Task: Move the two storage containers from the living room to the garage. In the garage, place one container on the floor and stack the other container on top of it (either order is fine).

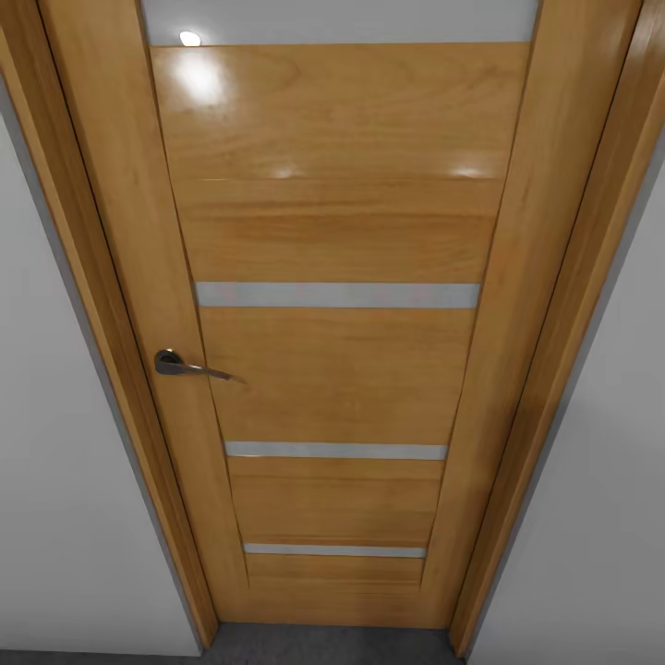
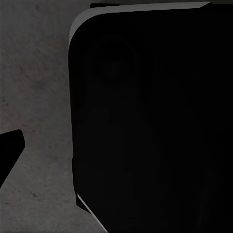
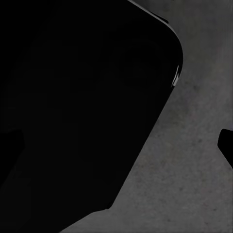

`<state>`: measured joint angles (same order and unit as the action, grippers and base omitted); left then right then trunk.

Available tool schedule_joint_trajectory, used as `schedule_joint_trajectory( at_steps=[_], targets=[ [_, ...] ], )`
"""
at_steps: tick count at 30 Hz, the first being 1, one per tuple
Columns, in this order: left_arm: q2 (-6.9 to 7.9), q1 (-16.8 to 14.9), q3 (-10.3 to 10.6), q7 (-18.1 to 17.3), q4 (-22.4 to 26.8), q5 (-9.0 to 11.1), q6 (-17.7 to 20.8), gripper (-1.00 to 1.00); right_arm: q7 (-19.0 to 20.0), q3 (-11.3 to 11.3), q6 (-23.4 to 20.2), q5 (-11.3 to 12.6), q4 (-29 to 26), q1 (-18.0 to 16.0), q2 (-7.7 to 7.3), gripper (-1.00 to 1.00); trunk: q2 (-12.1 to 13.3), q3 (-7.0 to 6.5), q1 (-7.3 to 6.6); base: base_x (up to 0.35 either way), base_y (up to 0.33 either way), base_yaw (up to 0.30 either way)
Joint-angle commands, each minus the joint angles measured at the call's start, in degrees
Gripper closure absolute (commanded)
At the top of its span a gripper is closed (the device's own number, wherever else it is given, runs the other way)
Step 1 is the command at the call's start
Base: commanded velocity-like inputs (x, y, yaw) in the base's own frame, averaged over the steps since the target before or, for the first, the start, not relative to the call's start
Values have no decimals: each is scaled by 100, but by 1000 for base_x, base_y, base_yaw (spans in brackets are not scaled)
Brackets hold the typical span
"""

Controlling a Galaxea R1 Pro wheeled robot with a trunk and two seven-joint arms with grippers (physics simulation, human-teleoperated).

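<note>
The two storage containers are out of view. A closed wooden door with pale horizontal slats and a dark lever handle stands close in front of me. Dark grey mottled concrete floor runs along its foot. My left gripper hangs over that floor, one black fingertip far out at the picture's edge with nothing held. My right gripper also hangs over the floor, its fingertip at the far edge, holding nothing.
Plain white walls flank the wooden door frame on both sides. A large dark part of my own body looms beside each gripper.
</note>
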<state>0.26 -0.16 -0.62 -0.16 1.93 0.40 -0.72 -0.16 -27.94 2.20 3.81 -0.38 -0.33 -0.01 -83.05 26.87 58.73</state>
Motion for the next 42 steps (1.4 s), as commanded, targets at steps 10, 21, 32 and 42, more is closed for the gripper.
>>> schedule_joint_trajectory(
  at_steps=[10,21,32,42],
  targets=[
    [0,-10,-33,-8,10,13,-6,-100,3,25,-40,88,134,129,-134,-100,-3,6,0,0,0,0],
    [-7,-10,-42,-10,34,15,-7,-100,2,-111,-58,76,39,487,-158,-100,-3,6,0,0,0,0],
    [-8,-10,-38,-10,36,13,-8,-100,-1,-124,-51,77,-314,673,-134,-100,-3,6,0,0,0,0],
    [-17,-10,-35,-10,36,13,-8,-100,-93,-174,-28,22,-582,668,-189,-100,-3,6,0,0,0,0]
  ],
)
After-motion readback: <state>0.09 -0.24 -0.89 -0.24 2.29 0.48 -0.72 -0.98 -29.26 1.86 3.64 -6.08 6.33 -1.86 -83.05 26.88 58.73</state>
